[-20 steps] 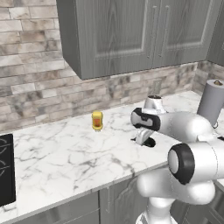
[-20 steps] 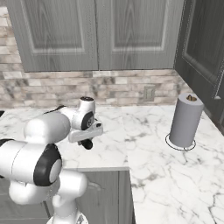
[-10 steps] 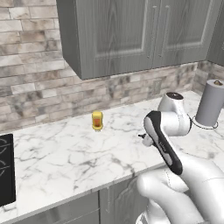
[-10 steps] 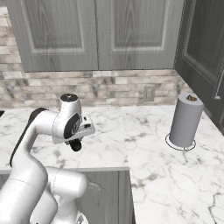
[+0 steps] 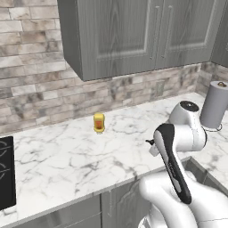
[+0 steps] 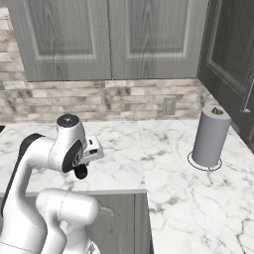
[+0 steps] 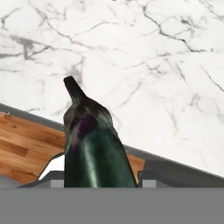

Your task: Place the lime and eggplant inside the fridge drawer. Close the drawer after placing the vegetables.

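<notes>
Even, bright rendered light, soft shadows, slight blur, glossy sheen on eggplant (image 7: 94,148)

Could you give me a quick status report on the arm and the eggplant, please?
Gripper shut on the eggplant, stem pointing away from the hand. Held above the marble counter edge. Nothing in the way.

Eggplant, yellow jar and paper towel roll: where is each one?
eggplant (image 7: 94,153): hand view, glossy body.
yellow jar (image 5: 99,123): left base view, its side.
paper towel roll (image 6: 211,136): right base view, its side.
</notes>
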